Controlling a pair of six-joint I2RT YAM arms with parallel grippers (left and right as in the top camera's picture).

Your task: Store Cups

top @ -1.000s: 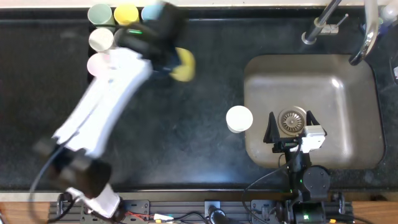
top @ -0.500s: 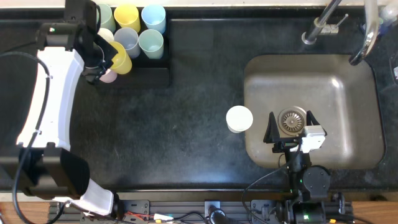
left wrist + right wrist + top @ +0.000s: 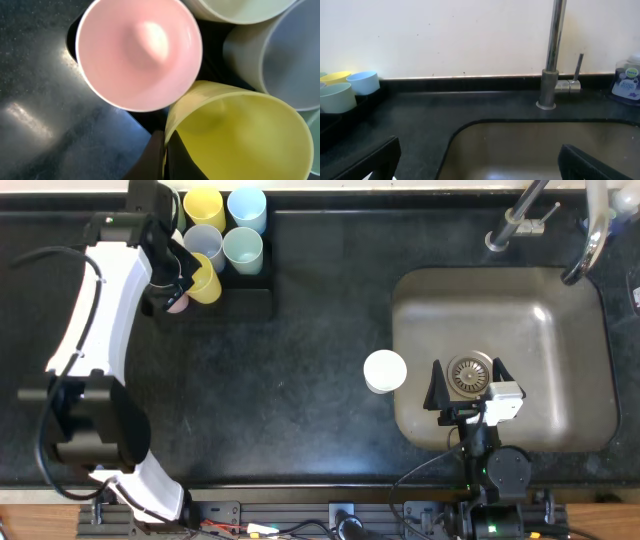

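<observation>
The yellow cup (image 3: pixel 204 278) hangs at the front middle of the black rack (image 3: pixel 240 298), in the far left corner of the counter (image 3: pixel 300 420). The left gripper (image 3: pixel 164 156) is clamped on its rim, one finger inside the wall and one outside. From above the cup looks tipped. I cannot tell whether its base has reached the rack.

The other cups crowd it. In the left wrist view its rim runs right up against the pink cup (image 3: pixel 139 52) on one side. The grey cup (image 3: pixel 295 55) is close on another side, and a pale cup (image 3: pixel 242 7) stands beyond those two. The top view also shows the grey cup (image 3: pixel 204 240) just behind it and the green cup (image 3: pixel 243 249) beside that. A second yellow cup (image 3: pixel 203 202) and a blue cup (image 3: pixel 246 205) fill the back row. The left arm covers the rack's left edge.

Well apart from all this, a white cup (image 3: pixel 385 370) stands alone on the counter, just beside the sink (image 3: pixel 560 310). The right gripper (image 3: pixel 468 378) hangs over the sink near the drain with its jaws wide apart and nothing between them. The tap (image 3: pixel 552 55) rises behind the basin, with a soap bottle (image 3: pixel 626 80) to one side of it.
</observation>
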